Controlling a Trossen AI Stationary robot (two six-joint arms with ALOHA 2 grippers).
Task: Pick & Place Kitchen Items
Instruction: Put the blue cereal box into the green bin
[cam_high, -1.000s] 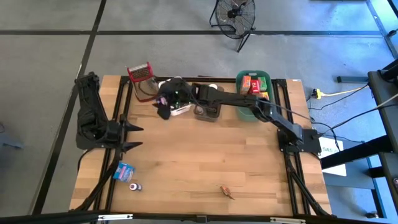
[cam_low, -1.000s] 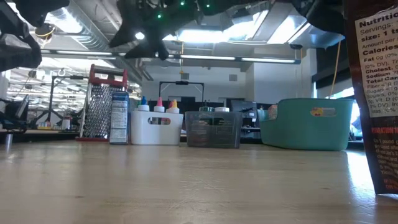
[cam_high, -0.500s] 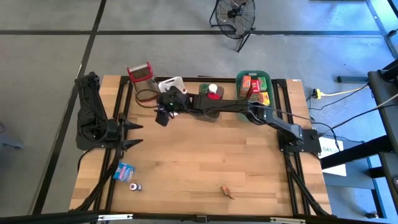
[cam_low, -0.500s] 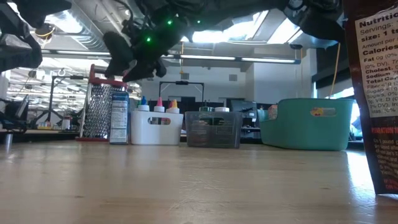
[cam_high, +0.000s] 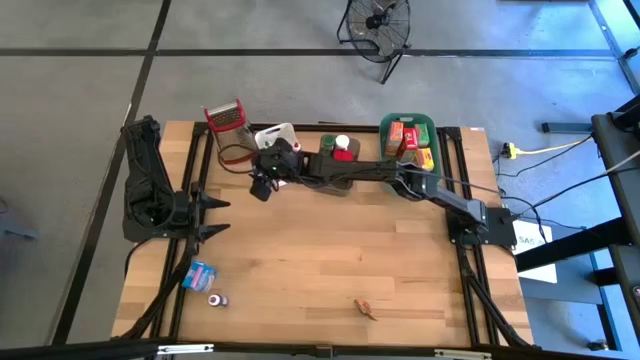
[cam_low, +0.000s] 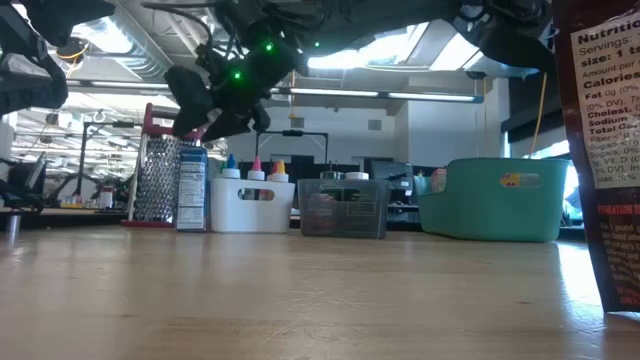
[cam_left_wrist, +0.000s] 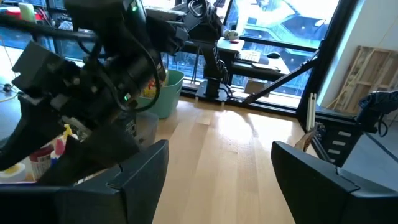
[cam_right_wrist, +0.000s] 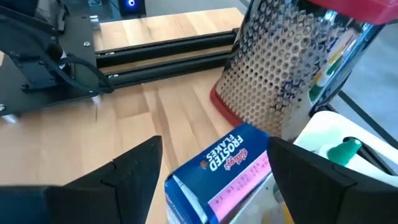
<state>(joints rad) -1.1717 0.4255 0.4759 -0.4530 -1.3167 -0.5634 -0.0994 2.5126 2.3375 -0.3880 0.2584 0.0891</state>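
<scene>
Lowered by the white tub (cam_high: 283, 135), the right gripper (cam_high: 259, 187) now hangs beside it, seen from above; the left gripper (cam_high: 214, 218) waits, fingers apart, at the table's (cam_high: 330, 260) left edge near a small blue packet (cam_high: 201, 273) and a tiny bottle (cam_high: 217, 299). At table height, the right gripper (cam_low: 200, 105) hovers above the blue cereal box (cam_low: 191, 188) by the grater (cam_low: 160, 170). From the right wrist, spread fingers frame the Frosted Flakes box (cam_right_wrist: 217, 168), empty. Best approach, likely: straddle the box squarely, clear of the grater.
</scene>
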